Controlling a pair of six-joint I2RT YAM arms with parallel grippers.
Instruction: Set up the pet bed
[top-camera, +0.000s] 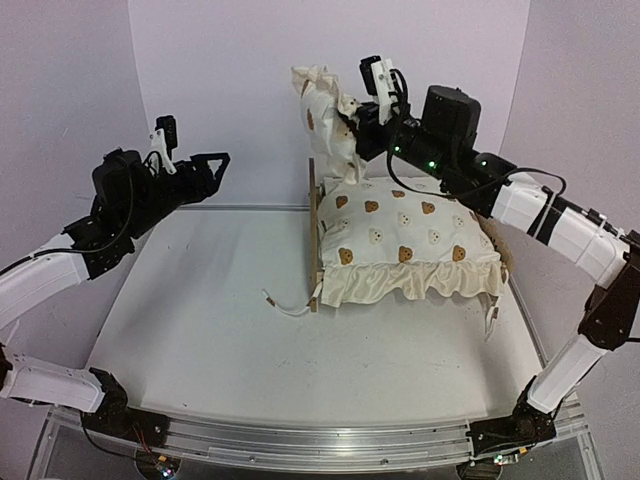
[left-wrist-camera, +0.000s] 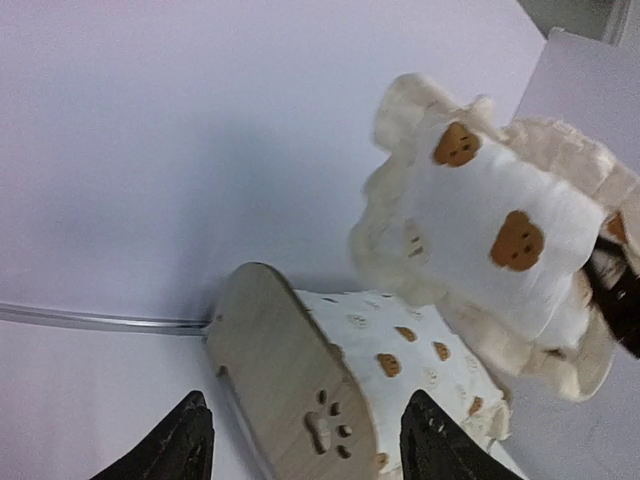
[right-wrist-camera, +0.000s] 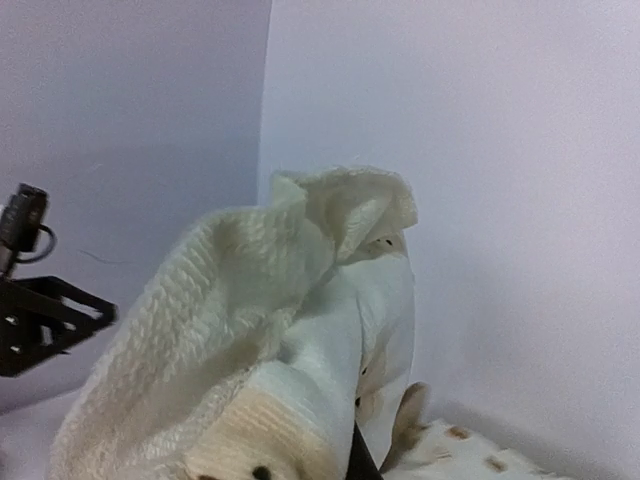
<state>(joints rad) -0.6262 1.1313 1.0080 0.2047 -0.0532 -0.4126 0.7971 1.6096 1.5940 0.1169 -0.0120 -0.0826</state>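
Observation:
The pet bed's light-wood frame (top-camera: 316, 235) stands on the right half of the table, its rounded paw-print headboard (left-wrist-camera: 290, 385) facing left. The large bear-print cushion (top-camera: 400, 240) lies on it and hides the striped base. My right gripper (top-camera: 353, 132) is shut on the small bear-print pillow (top-camera: 325, 120) and holds it in the air above the headboard end. In the right wrist view the pillow (right-wrist-camera: 270, 340) fills the lower left and middle, with one dark finger (right-wrist-camera: 362, 465) showing under it. My left gripper (top-camera: 213, 166) is open and empty, raised left of the bed, with the headboard seen between its fingertips (left-wrist-camera: 185, 445).
A white cushion tie (top-camera: 285, 305) lies on the table left of the bed's near corner, and another (top-camera: 491, 320) hangs at the near right corner. White walls stand close behind the bed. A seam (left-wrist-camera: 100, 320) runs along the table's far edge.

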